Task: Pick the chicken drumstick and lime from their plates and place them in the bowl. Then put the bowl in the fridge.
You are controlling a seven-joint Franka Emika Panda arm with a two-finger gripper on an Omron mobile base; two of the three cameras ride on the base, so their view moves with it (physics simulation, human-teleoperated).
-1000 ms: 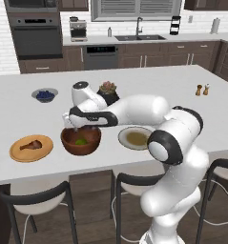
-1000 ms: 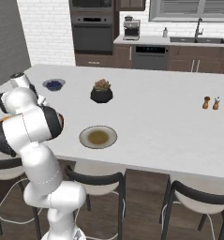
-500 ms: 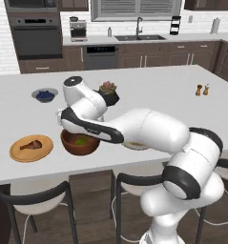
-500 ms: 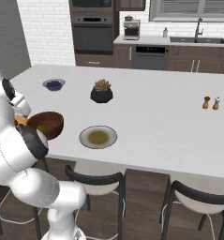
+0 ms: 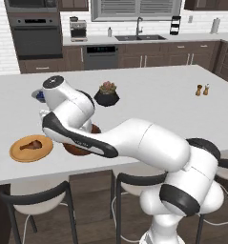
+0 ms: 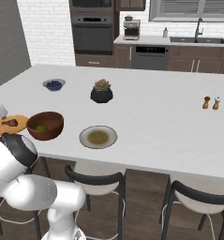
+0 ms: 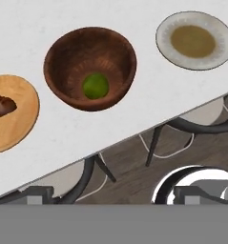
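A lime [image 7: 95, 86] lies in the wooden bowl [image 7: 72, 47] on the tabletop [image 7: 134, 119], the drumstick [image 7: 2, 105] waits on its orange plate [image 7: 20, 126], the arm's jaws spread wide, holding nothing

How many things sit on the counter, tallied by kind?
Plates: 2, wooden and grey
Bowls: 2, wooden and blue
Food: 3, lime, drumstick and blueberries
Plant pot: 1
Shakers: 2
Total: 10
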